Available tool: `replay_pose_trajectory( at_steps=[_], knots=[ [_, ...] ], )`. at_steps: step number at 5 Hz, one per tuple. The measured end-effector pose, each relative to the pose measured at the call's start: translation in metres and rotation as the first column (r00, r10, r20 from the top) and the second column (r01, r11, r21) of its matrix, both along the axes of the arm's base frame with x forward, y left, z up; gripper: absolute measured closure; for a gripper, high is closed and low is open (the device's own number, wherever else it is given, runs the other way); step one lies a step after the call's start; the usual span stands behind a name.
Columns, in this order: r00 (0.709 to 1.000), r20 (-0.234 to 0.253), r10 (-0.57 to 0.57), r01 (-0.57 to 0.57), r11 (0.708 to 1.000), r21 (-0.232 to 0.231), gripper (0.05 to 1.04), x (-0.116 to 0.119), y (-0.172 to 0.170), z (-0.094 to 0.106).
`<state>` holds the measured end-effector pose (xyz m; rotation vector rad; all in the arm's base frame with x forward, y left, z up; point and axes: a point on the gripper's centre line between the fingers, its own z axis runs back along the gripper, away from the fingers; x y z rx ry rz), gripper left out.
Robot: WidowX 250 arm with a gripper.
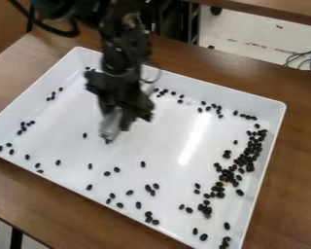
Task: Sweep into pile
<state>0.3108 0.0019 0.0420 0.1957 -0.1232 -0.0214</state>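
— How far along?
— Partway, at a guess. At left in the tray (pixel 238 100), see stray beans (pixel 27 157).
— What of the gripper (pixel 126 117)?
— Hangs left of centre, with a pale thing (pixel 110 125) low down. Can't tell how far open, or whether holding anything.
— Farther right?
— See more beans to gather, then a loose cluster (pixel 249 151) near the right wall: not yet one pile.
— Any writing?
— Can't read any.

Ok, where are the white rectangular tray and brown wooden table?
White rectangular tray (pixel 164 146): camera view, bare floor near its middle.
Brown wooden table (pixel 294 170): camera view, top surface beyond the tray's right wall.
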Motion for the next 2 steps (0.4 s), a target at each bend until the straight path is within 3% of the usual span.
replay_pose_trajectory(
  at_steps=[1, 2],
  knots=[
    [0.998, 0.003, 0.055, -0.055, 0.998, 0.025, 0.725, -0.027, 0.050, -0.010],
    [0.995, 0.050, 0.089, -0.089, 0.996, -0.002, 0.725, -0.044, 0.098, -0.021]
  ],
)
